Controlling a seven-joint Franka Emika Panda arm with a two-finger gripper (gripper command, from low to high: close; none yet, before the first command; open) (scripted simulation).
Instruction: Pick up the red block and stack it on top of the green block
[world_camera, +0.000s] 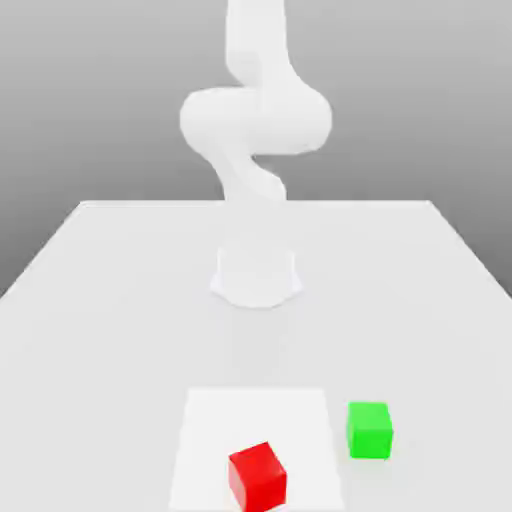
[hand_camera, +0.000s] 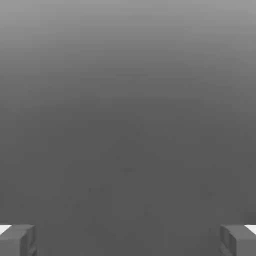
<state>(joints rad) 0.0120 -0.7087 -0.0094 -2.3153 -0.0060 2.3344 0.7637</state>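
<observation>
The red block (world_camera: 258, 478) sits on the near part of the white square (world_camera: 225, 420) on the tabletop (world_camera: 90, 350), turned at an angle to the square's edges. The green block (world_camera: 370, 431) stands just off that square, to the exterior view's right and a little farther back, set nearly straight, with a gap between the two. The arm's base (world_camera: 256, 275) is at the far side, so the red block lies out in front of it, toward the near edge of the scene. In the hand view the gripper (hand_camera: 128, 241) has its fingers spread wide at either side, with nothing between them. Both blocks are cubes, so neither offers a long axis; what the coming move seems to turn on is the red block's skew, which the fingers would need to match to close flat on two opposite faces. Exactly how the red block lies from the fingertips cannot be told, as the upper arm (world_camera: 257, 40) is cut off by the exterior view's top edge. The white arm and square are also faint against their pale surroundings, and the red block's lowest corner meets the exterior view's bottom edge.
</observation>
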